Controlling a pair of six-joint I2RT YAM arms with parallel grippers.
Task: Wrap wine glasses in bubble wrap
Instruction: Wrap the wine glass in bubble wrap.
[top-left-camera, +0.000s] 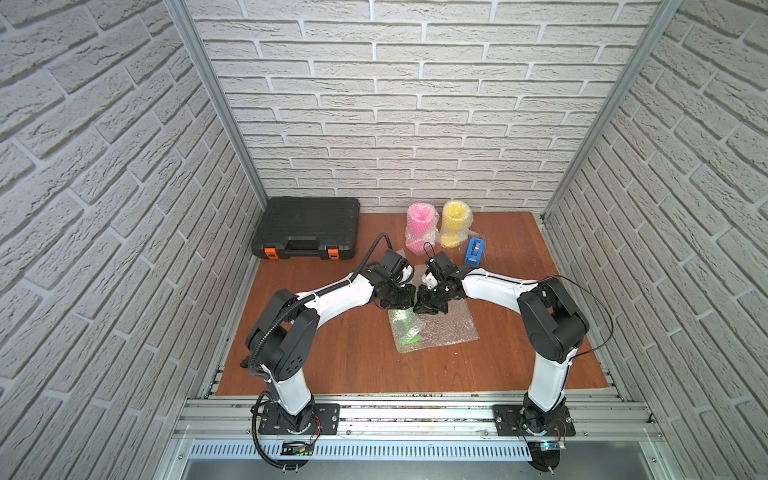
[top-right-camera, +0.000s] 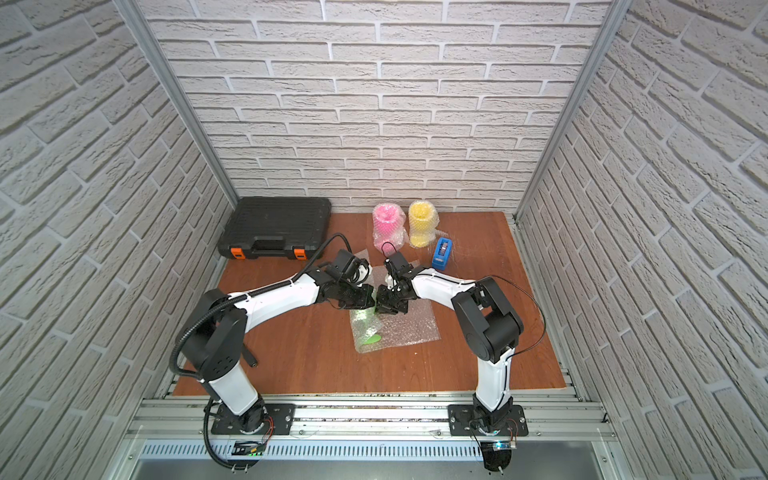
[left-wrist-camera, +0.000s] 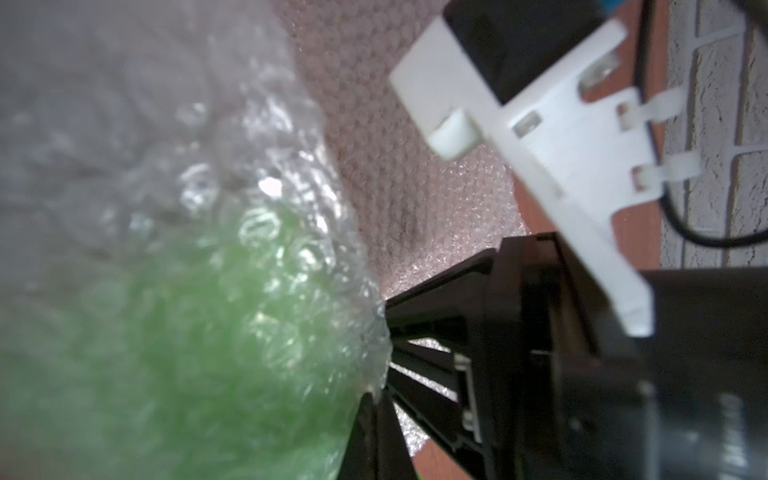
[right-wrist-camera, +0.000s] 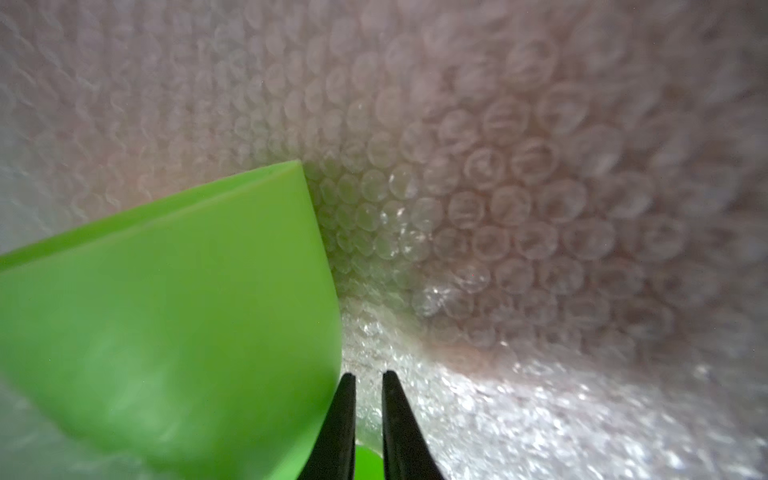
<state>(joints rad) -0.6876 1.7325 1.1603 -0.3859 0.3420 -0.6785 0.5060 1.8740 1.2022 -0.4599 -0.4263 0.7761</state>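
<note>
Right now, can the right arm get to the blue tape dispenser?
Probably yes. The tape dispenser stands on the table near the right gripper, with nothing between them, though that gripper is busy at the bubble wrap.

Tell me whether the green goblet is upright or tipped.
Tipped: the green goblet lies on its side on the bubble wrap, film folded partly over it.

Both top views: high overhead, well back from the bubble wrap (top-left-camera: 449, 328), looking down over it; both wrist views: pressed close to it, sharing the green goblet (right-wrist-camera: 166, 311).
</note>
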